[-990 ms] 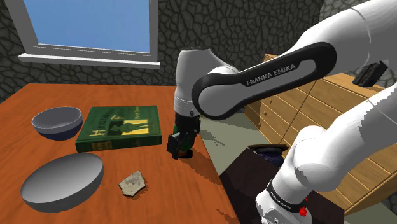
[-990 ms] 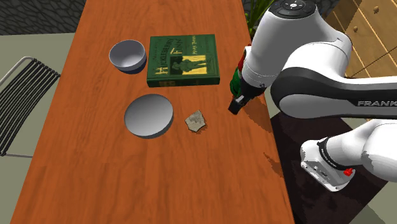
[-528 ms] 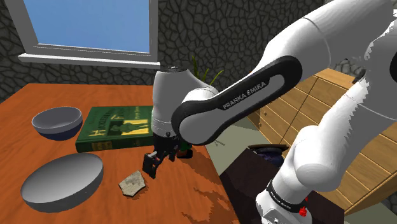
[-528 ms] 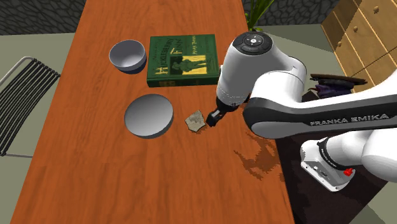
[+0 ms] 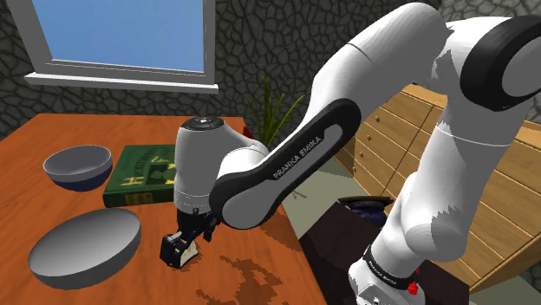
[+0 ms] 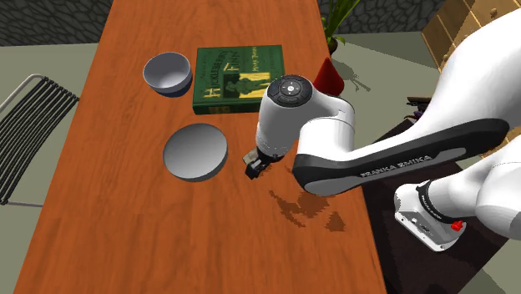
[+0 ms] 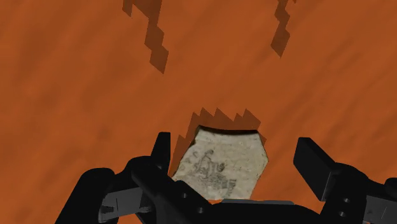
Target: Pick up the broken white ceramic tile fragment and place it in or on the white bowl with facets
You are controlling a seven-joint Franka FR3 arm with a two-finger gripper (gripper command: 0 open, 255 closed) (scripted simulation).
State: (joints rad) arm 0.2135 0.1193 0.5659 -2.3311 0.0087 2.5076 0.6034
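The black gripper (image 7: 235, 147) hangs open and empty, its fingers straddling the pale tile fragment (image 7: 219, 162), which lies flat on the wooden table (image 6: 125, 234) near the green book (image 6: 238, 79). One finger sits closer than the other, so closing off-centre could shove or twist the shard away.

You face an orange-brown wooden table (image 5: 39, 139), behind it a white-framed window (image 5: 130, 30) of blue sky, dark stone wall (image 5: 260, 43) around, wooden drawers (image 5: 392, 143) beside the table, black wire chair (image 6: 33, 125) opposite, grey-green floor (image 6: 37, 58) beneath.
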